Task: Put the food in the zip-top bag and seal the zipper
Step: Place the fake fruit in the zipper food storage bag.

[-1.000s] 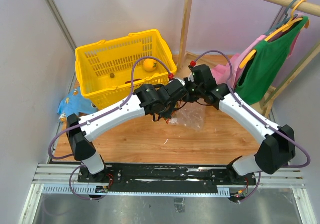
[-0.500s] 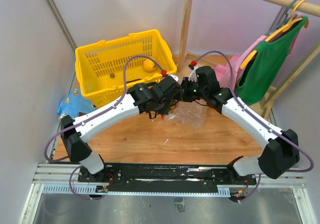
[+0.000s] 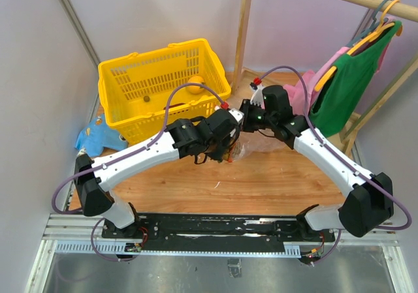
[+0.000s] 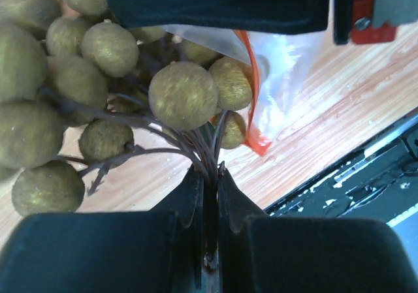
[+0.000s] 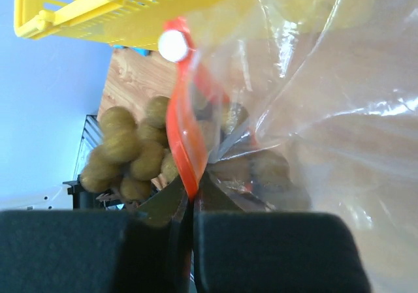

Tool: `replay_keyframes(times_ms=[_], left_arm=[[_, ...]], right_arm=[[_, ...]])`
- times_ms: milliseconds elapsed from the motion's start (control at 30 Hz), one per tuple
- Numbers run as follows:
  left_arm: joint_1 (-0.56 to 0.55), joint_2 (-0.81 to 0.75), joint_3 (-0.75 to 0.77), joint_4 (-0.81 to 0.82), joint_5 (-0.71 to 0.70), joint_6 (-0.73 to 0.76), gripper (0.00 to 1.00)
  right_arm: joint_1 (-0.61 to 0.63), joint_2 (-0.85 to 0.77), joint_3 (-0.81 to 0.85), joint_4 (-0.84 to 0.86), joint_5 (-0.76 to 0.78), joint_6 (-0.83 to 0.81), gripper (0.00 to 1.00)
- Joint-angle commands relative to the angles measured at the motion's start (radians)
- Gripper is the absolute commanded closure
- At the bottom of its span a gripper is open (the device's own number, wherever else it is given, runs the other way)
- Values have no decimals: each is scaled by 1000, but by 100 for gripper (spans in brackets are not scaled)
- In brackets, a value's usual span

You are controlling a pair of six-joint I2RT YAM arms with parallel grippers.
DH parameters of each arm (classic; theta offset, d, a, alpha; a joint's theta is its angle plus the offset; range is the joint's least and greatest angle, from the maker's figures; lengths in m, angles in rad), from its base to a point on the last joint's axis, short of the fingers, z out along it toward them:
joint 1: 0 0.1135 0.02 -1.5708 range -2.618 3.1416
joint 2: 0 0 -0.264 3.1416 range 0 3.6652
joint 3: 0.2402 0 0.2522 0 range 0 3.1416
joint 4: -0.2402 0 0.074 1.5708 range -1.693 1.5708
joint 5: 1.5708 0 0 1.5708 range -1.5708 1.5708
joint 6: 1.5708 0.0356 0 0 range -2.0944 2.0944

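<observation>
The left jaws are pressed together on the thin brown stems of the grapes (image 4: 183,94), pinching them where the stalks bunch up. The olive-brown cluster fans out beyond the fingertips. Just past the grapes, and touching a couple of them, runs the zipper (image 4: 252,84), the red-orange strip along the mouth of the zip-top bag (image 4: 287,58). One or two grapes sit right against that edge (whether they are inside the mouth or only beside it, I cannot tell).

The right jaws are shut tight as well, nipping the zipper itself, with its small white slider tab (image 5: 173,45) at the far end of the strip. From the right wrist view the clear crinkly plastic spreads away to the right. A few dark grape shapes show through it close to the jaws, while most of the bunch hangs outside, to the left of the strip.

Standing back, the left arm (image 3: 137,154) and the right arm (image 3: 326,153) meet nose to nose over the middle of the wooden counter (image 3: 261,182), hiding most of the bag. Behind them sits a yellow basket (image 3: 130,84) with an orange fruit (image 3: 194,84) inside it. A blue packet (image 3: 96,136) lies just beside the basket on the left. Off to the right a green garment (image 3: 346,84) hangs on a hanger.
</observation>
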Motion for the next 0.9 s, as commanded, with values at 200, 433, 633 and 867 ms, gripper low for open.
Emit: replay_keyframes(times_ms=[200,433,633,867], left_arm=[[10,-50,-29,114,-42,-3,98],[23,-152,-107,228,-38,-16,98],[33,-183,-171,303,-6,-38,100],[34,-163,-178,321,20,-42,100]], right_arm=[[-11,-23,-29,122,-115,-13,99],[-19,-28,-6,15,-54,-44,88],[-20,-39,42,-115,35,-85,79],[-19,-45,89,-246,136,-129,79]])
